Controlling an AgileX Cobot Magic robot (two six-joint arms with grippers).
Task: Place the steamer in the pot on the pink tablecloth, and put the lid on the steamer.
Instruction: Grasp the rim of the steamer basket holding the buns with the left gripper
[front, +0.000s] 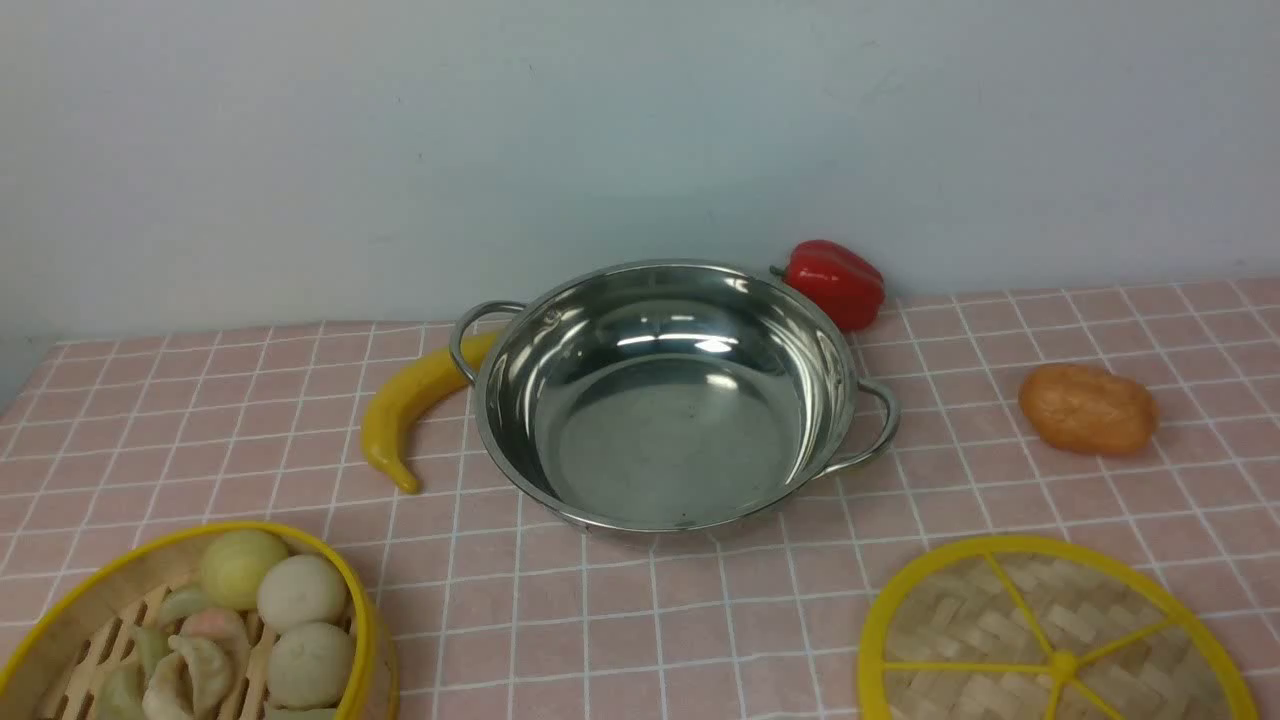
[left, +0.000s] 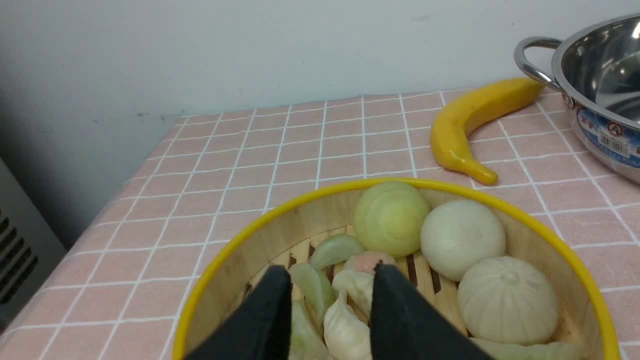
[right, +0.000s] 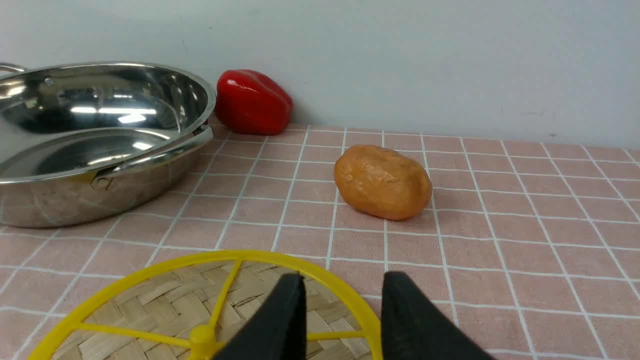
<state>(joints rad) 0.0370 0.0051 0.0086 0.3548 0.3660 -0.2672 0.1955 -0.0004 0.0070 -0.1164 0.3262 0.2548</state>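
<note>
The empty steel pot (front: 668, 400) stands mid-table on the pink tablecloth (front: 200, 420). The steamer (front: 362, 688) with buns and dumplings sits at the front left. The lid (front: 1050, 640) lies flat at the front right. Neither gripper shows in the front view. In the left wrist view my left gripper (left: 332, 272) is open, its black fingers above the steamer (left: 400, 260), holding nothing. In the right wrist view my right gripper (right: 342, 280) is open above the lid's (right: 200, 310) far rim, holding nothing. The pot also shows in the left wrist view (left: 595, 90) and the right wrist view (right: 95, 135).
A yellow banana (front: 410, 410) lies against the pot's left handle. A red pepper (front: 835, 280) sits behind the pot by the wall. A brown potato (front: 1088, 408) lies to the right. The table's left edge (left: 100, 210) drops off near the steamer.
</note>
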